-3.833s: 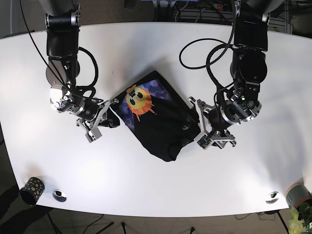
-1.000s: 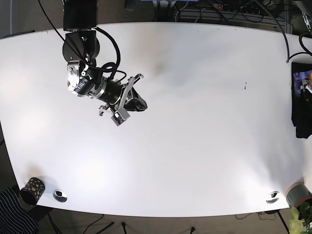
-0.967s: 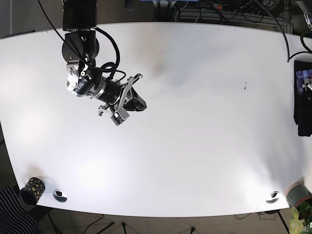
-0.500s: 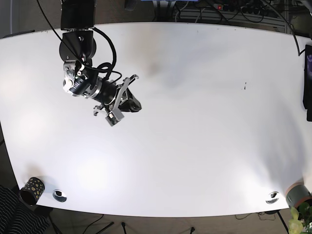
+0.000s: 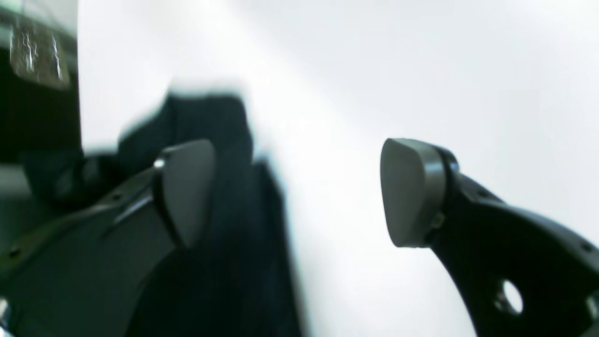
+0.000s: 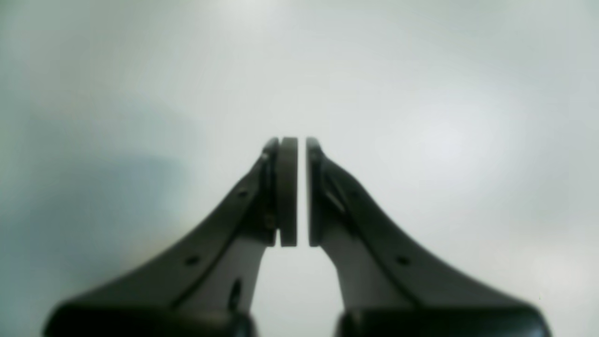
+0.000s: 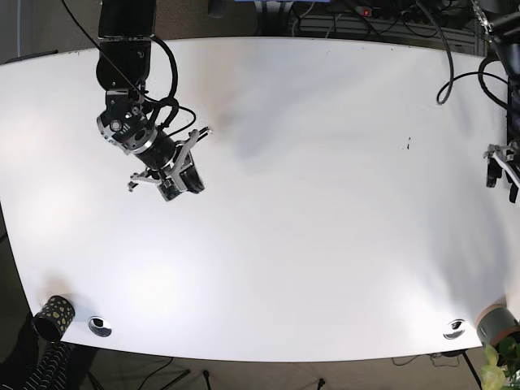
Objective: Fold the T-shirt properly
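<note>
The T-shirt shows only as dark blurred cloth beside the left gripper at the table edge, so folding looks finished (a judgement); next, probably both arms retreat. Left jaws stand wide apart, holding nothing; right gripper is nearly together, empty

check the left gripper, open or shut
Open: in the left wrist view the left gripper's pads stand wide apart, dark cloth blurred behind one.

My desk looks smooth, matt white; my left gripper has matt grey pads, and the dark T-shirt looks like soft cloth.
</note>
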`<state>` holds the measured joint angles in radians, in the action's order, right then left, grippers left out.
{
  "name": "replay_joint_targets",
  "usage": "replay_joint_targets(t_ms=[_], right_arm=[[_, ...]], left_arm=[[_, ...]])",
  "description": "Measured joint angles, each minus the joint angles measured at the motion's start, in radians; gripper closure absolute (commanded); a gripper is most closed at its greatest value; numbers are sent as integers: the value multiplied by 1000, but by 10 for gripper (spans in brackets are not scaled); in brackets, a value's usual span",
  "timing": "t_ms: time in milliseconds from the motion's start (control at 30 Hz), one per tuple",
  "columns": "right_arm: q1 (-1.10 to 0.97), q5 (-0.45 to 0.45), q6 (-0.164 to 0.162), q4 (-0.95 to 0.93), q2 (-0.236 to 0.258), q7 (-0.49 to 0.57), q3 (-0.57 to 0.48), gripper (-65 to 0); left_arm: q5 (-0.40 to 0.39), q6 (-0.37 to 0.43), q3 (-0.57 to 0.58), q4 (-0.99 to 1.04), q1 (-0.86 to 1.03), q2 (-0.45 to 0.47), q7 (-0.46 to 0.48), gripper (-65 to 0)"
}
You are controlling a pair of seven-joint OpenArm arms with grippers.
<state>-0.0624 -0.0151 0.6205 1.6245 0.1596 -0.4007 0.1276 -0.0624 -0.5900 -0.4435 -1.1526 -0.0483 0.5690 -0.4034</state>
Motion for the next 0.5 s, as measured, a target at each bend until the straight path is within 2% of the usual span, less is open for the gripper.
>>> replay_joint_targets(t_ms=[100,167,267,400,500], right_arm=[[-19,-71,-34,-2,-24,123,65,-32],[-28,-108,-38,-2,-23,182,91,-33],[-55,-144,-74,-2,-19,253,114,-33],[-84,-144,-113,-31,-4,344,148,-33],[-110,-146,-144,-76,23,402,157,-33]], left_arm=[[-1,53,-1,-92,-2,-68,10,-504],[-5,70,-1,-134,3,-111,6,-504],[2,116,-1,-215,51,-195,19,-504],[8,212,44,-309,142,-290,169,-504],[66,274,118,-354,220,-342,256,-504]])
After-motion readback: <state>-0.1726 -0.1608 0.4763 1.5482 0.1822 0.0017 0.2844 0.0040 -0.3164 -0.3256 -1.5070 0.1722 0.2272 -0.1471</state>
